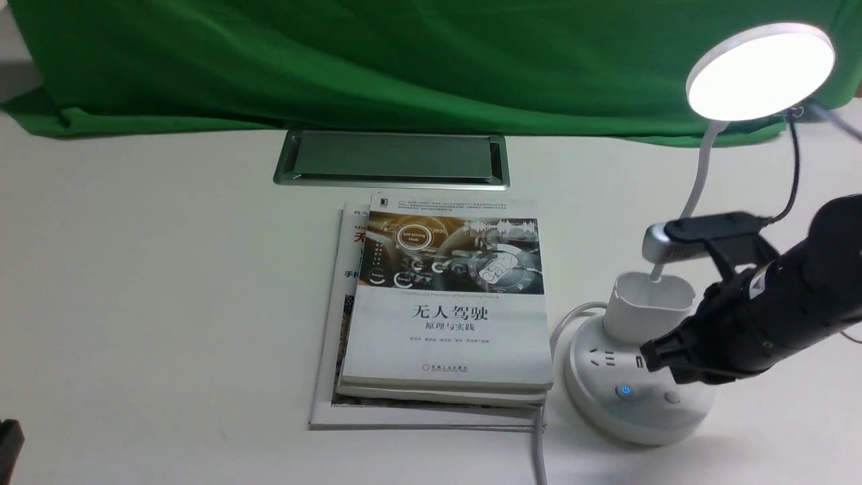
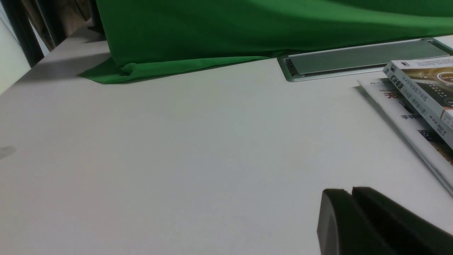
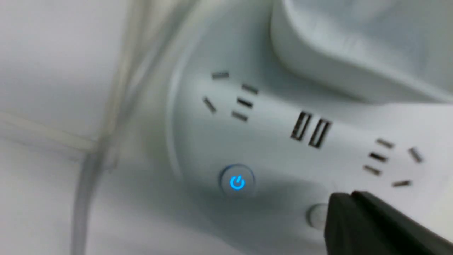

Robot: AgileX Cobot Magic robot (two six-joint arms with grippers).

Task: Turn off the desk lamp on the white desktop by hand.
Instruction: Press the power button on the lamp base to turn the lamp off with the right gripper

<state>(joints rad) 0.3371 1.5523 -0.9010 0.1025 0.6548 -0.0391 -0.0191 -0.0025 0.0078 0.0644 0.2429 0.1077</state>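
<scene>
The desk lamp (image 1: 759, 71) stands at the right of the white desktop (image 1: 155, 283), its disc head lit. Its round base (image 1: 633, 397) has sockets, a blue-lit power button (image 1: 625, 390) and a plain round button (image 1: 672, 397). My right gripper (image 1: 650, 355), the hand, is shut and hovers just above the base, beside the cup holder (image 1: 648, 304). In the right wrist view its tip (image 3: 348, 200) sits over the plain button (image 3: 316, 215), with the blue button (image 3: 237, 182) a little apart. My left gripper (image 2: 350, 193) is shut and empty, low over bare desktop.
A stack of books (image 1: 444, 303) lies left of the lamp base. A grey cable hatch (image 1: 392, 159) is set in the desk behind it. Green cloth (image 1: 377, 60) hangs at the back. The lamp's white cable (image 1: 539, 444) runs toward the front edge.
</scene>
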